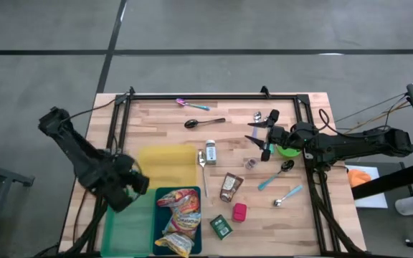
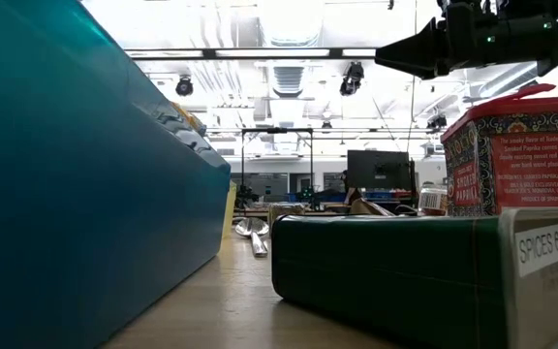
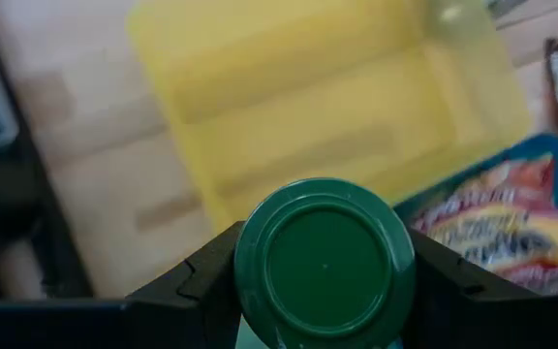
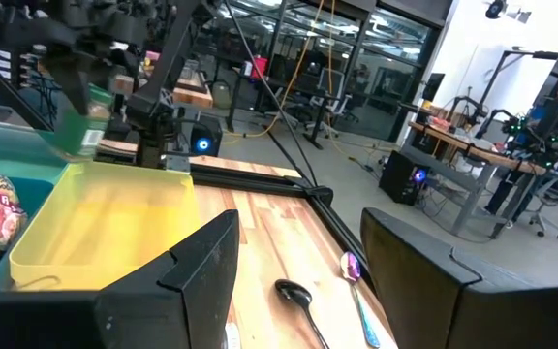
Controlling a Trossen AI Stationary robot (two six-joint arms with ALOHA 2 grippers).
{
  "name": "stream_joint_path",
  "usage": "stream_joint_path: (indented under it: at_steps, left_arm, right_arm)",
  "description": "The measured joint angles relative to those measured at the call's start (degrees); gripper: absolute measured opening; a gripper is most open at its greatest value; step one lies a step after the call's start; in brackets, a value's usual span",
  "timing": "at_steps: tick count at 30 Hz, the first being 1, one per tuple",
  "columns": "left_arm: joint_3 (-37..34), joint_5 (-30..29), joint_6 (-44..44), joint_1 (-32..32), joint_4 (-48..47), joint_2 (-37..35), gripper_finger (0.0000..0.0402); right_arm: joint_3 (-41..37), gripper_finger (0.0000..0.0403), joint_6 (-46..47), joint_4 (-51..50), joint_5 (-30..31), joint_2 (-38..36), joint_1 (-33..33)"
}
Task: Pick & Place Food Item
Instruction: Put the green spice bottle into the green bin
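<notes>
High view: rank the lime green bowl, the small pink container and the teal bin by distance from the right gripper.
From the right gripper:
1. Lime green bowl, just beside it, toward the arm.
2. Small pink container, near the table's front.
3. Teal bin, front centre, holding snack bags.

Table [image 1: 163, 122]: pale wood planks, smooth, matt. Yellow bin [image 1: 167, 166], green bin [image 1: 127, 226] and teal bin [image 1: 162, 215]: plastic, the yellow one translucent, soft sheen. Snack bag [image 1: 180, 218]: glossy crinkled foil. Spoons [image 1: 203, 122]: shiny metal. Green tin [image 2: 395, 267]: painted metal, dull gloss, paper label. Lid [image 3: 324, 260]: smooth green plastic.
</notes>
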Motion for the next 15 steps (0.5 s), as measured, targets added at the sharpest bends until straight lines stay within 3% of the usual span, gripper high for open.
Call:
stream_joint_path:
  at_steps: [7, 15]
  left_arm:
    - [5.19, 3.95, -16.68, -9.83, -8.52, 6.33, 0.0196]
    - [5.92, 11.69, -28.9, -14.93, -8.62, 11.57, 0.0196]
  right_arm:
    - [0.0, 0.0215, 0.02, 0.0, 0.0, 0.0, 0.0]
    - [0.0, 0.0215, 0.02, 0.0, 0.0, 0.0, 0.0]
